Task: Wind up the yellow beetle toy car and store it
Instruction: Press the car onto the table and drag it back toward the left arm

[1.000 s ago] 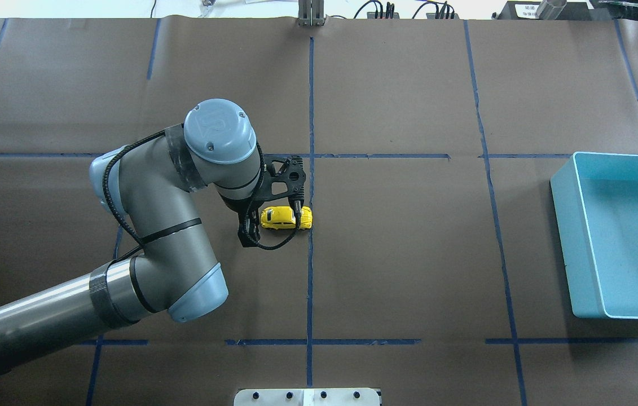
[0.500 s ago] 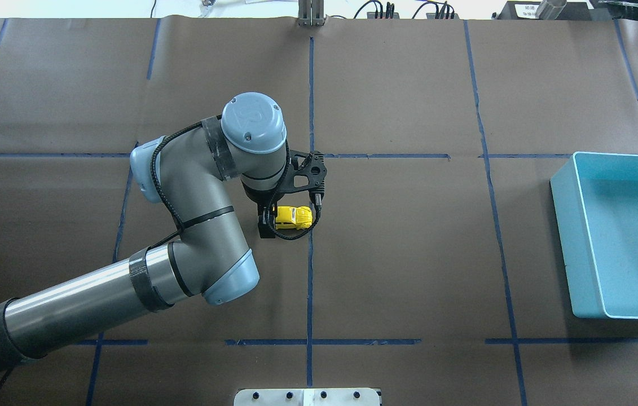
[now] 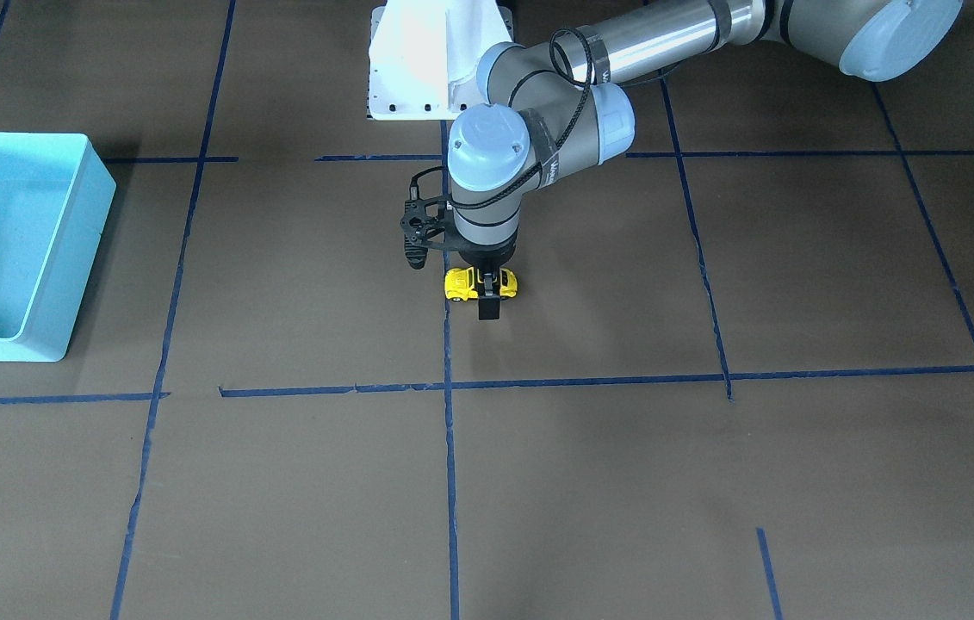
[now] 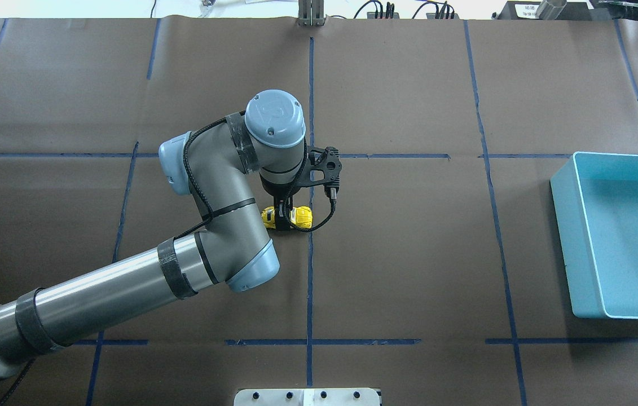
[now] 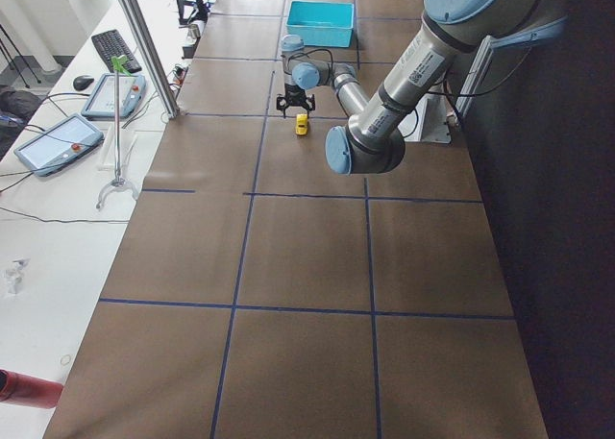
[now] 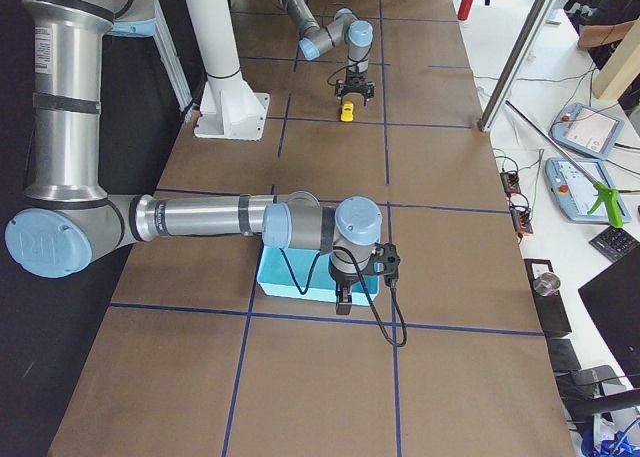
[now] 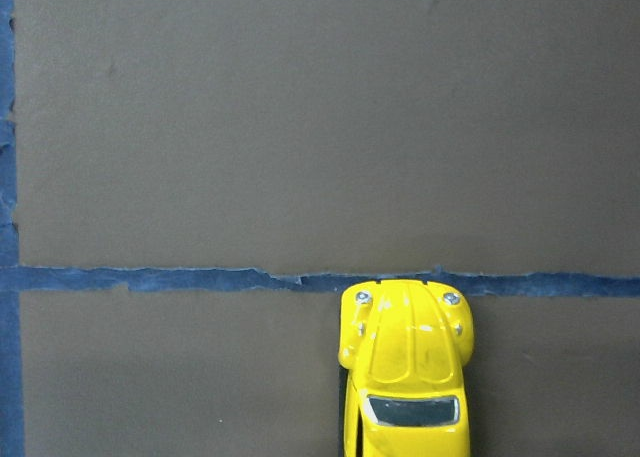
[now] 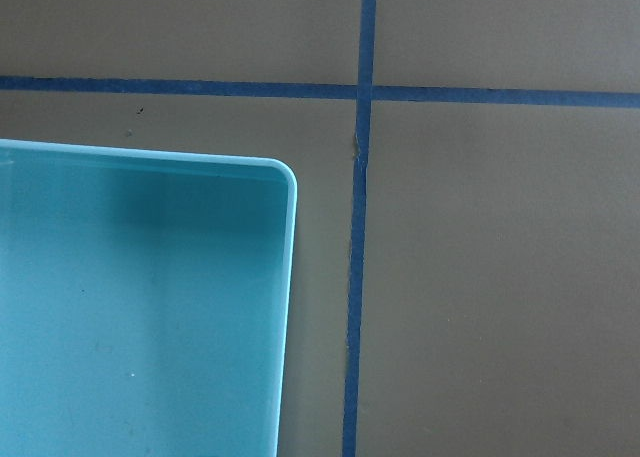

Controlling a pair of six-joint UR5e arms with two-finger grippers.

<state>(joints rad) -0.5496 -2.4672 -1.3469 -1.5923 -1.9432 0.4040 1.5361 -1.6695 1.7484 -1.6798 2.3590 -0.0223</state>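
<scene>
The yellow beetle toy car point(image 4: 300, 217) sits roof-up on the brown-papered table point(image 4: 409, 270), near the middle. The left wrist view shows its nose just touching a blue tape line point(image 7: 200, 278). Its long axis runs sideways across the table, from the robot's left to its right, with the nose pointing toward the light blue bin point(image 4: 566, 242), which stands well apart at the right end. The left gripper point(image 4: 283, 217) hangs straight over the car's middle with one finger on each long side, so the jaws bracket the short width and lie square to the long axis. The jaws are open, and the pads do not press the body but stand a little off it. That crosswise hold is probably what winding needs: a drag back along the long axis, away from the tape line, wheels kept down. The right gripper point(image 6: 343, 299) hovers over a corner of the bin, far from the car, and it cannot be told whether its jaws are parted or closed. The left arm is plainly the nearer.
</scene>
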